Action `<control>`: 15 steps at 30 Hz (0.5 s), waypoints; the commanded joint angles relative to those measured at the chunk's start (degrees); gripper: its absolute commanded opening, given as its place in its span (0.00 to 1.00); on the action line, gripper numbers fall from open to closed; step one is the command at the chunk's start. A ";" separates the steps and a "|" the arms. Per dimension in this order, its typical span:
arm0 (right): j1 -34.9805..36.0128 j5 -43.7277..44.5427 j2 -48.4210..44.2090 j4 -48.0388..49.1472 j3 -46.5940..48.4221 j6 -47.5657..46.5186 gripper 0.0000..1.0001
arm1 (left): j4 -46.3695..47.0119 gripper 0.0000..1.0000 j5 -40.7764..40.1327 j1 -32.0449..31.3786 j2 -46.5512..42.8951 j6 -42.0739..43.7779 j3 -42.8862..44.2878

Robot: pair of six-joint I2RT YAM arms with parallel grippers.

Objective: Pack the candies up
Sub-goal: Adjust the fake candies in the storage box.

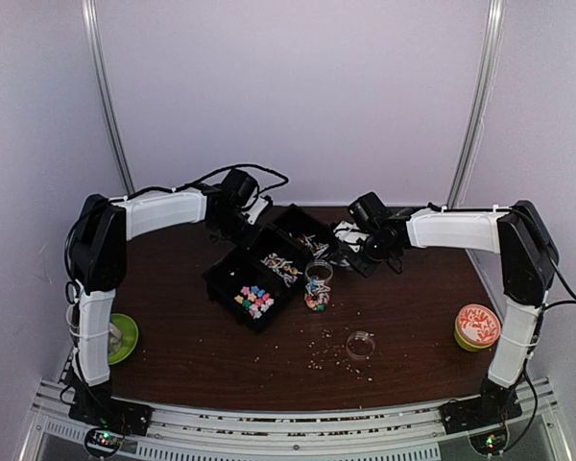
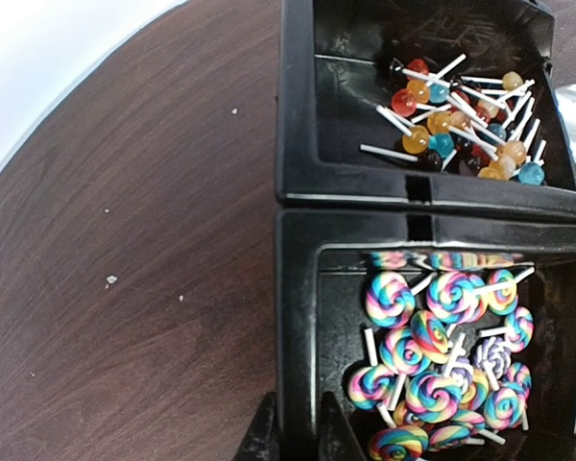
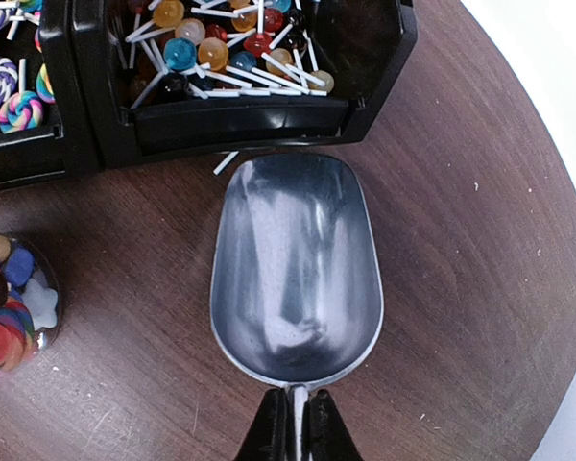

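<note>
A black tray (image 1: pixel 223 272) with three compartments lies on the table. Its candies are star-like pieces (image 1: pixel 254 298), swirl lollipops (image 2: pixel 442 365) and ball lollipops on white sticks (image 2: pixel 461 125). My left gripper (image 2: pixel 298 437) is shut on the tray's wall beside the swirl compartment, one finger on each side. In my right gripper (image 3: pixel 296 427), shut on the handle, is an empty metal scoop (image 3: pixel 296 274). It lies just in front of the ball-lollipop compartment (image 3: pixel 240 115). A clear jar (image 3: pixel 10 317) partly filled with mixed candies stands left of the scoop.
One loose white stick (image 3: pixel 226 161) lies between scoop and tray. The jar's clear lid (image 1: pixel 361 343) rests nearer the front, among scattered pale crumbs. A green container (image 1: pixel 122 338) sits at the left edge. An orange-topped one (image 1: pixel 477 327) stands at the right.
</note>
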 commanded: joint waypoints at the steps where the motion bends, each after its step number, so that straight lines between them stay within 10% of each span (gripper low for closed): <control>1: 0.43 -1.05 0.19 -6.48 -2.04 -1.05 0.00 | -2.15 0.00 -0.71 1.06 -2.94 -0.80 1.07; 15: 0.58 -2.23 1.52 -6.83 -2.01 -1.75 0.00 | -0.97 0.00 18.62 2.67 -0.60 -2.90 0.86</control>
